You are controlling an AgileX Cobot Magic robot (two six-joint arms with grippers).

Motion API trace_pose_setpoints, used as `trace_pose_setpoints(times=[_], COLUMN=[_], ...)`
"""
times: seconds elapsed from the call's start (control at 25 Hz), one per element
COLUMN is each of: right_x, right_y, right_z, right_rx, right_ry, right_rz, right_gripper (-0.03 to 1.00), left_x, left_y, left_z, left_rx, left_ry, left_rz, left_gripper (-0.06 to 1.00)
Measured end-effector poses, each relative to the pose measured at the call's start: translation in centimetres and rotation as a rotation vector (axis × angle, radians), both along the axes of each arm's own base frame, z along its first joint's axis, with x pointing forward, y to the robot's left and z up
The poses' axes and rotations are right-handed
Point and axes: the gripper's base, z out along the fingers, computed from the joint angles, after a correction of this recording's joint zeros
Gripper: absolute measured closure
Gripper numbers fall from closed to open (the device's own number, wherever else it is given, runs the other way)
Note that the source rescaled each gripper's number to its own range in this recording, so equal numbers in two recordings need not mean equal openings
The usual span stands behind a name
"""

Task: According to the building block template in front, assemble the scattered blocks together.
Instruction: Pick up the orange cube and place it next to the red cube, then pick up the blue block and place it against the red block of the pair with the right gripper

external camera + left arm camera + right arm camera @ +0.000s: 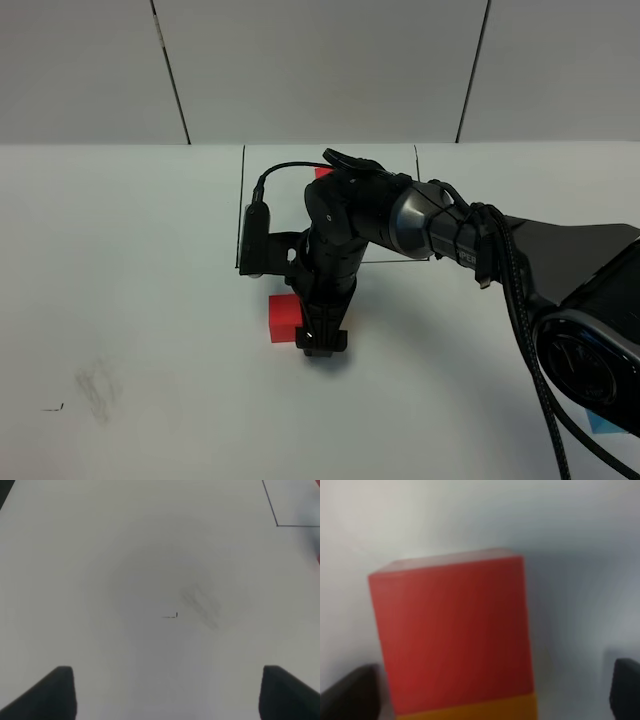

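The right arm stretches across to the middle, and the right hand point(322, 342) is down low on the white tabletop point(140, 300), just beside a plain red matte cube point(284, 318). From the right wrist, that red cube fills the picture with a plain orange cube point(470, 711) butted flush against its near face. The dark fingers point(350, 692) stand wide apart on either side. One is well clear of the blocks, and whether the other touches I cannot tell. So the hand is spread, gripping nothing.

Behind the arm, inside the thin black outline point(243, 200) drawn on the tabletop, a sliver of the small red template cube point(321, 172) peeks out, the rest hidden. Far off at the near right edge, a light blue cube point(603, 420) shows partly, well apart from the red-and-orange pair.

Over on the left, the left hand point(167, 675) hangs with its jaws spread wide above bare tabletop marked by a grey smudge point(202, 602), holding nothing.
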Motion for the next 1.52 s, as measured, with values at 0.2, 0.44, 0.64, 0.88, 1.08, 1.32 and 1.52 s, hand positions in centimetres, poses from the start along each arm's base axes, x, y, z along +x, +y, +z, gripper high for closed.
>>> trace_pose_setpoints(times=[0.2, 0.44, 0.64, 0.88, 1.08, 1.32, 1.52], right_x=[-0.1, -0.5, -0.6, -1.4, -2.2, -2.6, -2.9], right_y=[-0.3, -1.3, -1.7, -2.4, -3.5, -4.3, -6.1], right_z=[0.0, 0.5, 3.1, 7.3, 9.5, 12.8, 16.8], right_rx=[-0.041, -0.138, -0.123, -0.115, -0.159, -0.113, -0.04], right_ry=[0.007, 0.032, -0.007, -0.02, 0.005, -0.054, -0.11], right_rz=[-0.065, -0.099, -0.099, -0.13, -0.218, -0.321, -0.382], right_gripper=[0.08, 0.15, 0.15, 0.18, 0.23, 0.25, 0.25], left_x=[0.0, 0.0, 0.0, 0.0, 0.0, 0.0, 0.0], left_y=[0.0, 0.0, 0.0, 0.0, 0.0, 0.0, 0.0], left_z=[0.0, 0.0, 0.0, 0.0, 0.0, 0.0, 0.0], left_rx=[0.001, 0.001, 0.001, 0.001, 0.001, 0.002, 0.002], left_ry=[0.0, 0.0, 0.0, 0.0, 0.0, 0.0, 0.0], left_rz=[0.0, 0.0, 0.0, 0.0, 0.0, -0.001, -0.001], left_gripper=[0.09, 0.09, 0.09, 0.09, 0.09, 0.09, 0.09])
